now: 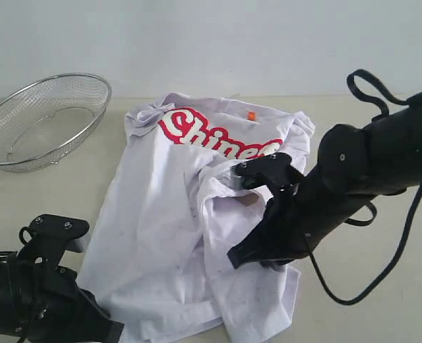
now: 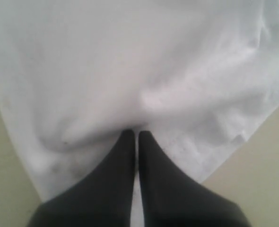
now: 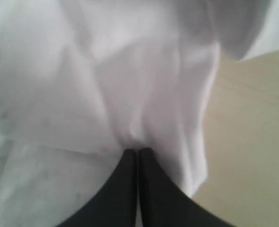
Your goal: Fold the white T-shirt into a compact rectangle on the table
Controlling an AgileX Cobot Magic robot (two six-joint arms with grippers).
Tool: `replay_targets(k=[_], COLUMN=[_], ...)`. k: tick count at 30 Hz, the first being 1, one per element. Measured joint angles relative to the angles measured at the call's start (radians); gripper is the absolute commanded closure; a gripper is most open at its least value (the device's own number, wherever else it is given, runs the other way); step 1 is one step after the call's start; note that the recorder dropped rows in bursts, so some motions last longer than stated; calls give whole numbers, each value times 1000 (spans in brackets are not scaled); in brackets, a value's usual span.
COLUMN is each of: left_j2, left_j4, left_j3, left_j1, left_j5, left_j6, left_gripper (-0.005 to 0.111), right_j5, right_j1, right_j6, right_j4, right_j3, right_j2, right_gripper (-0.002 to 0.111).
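The shirt (image 1: 161, 207) is lying rumpled in the middle of the worktop (image 1: 390, 300). Its red lettering is facing up at the far end and its right side is bunching into folds. The left tool (image 2: 135, 136) is pressing its fingers together on a pinch of shirt near the left edge, with creases running out from the tips. The right tool (image 3: 138, 152) is likewise pinching a gathered ridge of shirt near the right edge. A basket (image 1: 46, 118) is sitting apart at the far left.
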Motion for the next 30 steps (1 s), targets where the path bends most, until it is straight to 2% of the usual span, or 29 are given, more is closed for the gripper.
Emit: replay_targets(k=[6,8,10,13,15,17,18,20,27,30], left_j2=[0,0,0,0,0,0,0,0,0,0], left_j4=[0,0,0,0,0,0,-4,-9,-12,-13], left_j3=[0,0,0,0,0,0,0,0,0,0], left_j1=[0,0,0,0,0,0,0,0,0,1], left_j5=[0,0,0,0,0,0,0,0,2,2], left_j6=[0,0,0,0,0,0,0,0,-34,-36], left_gripper=[102,102,102,102,102,102,102,102,102,102], right_j5=[15,69,152,214,225,223,223,223,89,88], right_j1=[-95,-117,-119,-65,-8,40,54,79,81,81], right_j6=[0,-20,-58,-115,-135,-137,-133,-125,-80,-80], right_j4=[-54,-68,-66,-52,-48,-44,-44,-44,-51,-7], right_j3=[-2,-10,-25,-34,-41,-43,-43,-43,-45,-83], right_j2=[0,-7,-20,-59,-84,-94,-94,-94,-54,-21], right_gripper=[109,109,109,107,101,88,68,52,55,55])
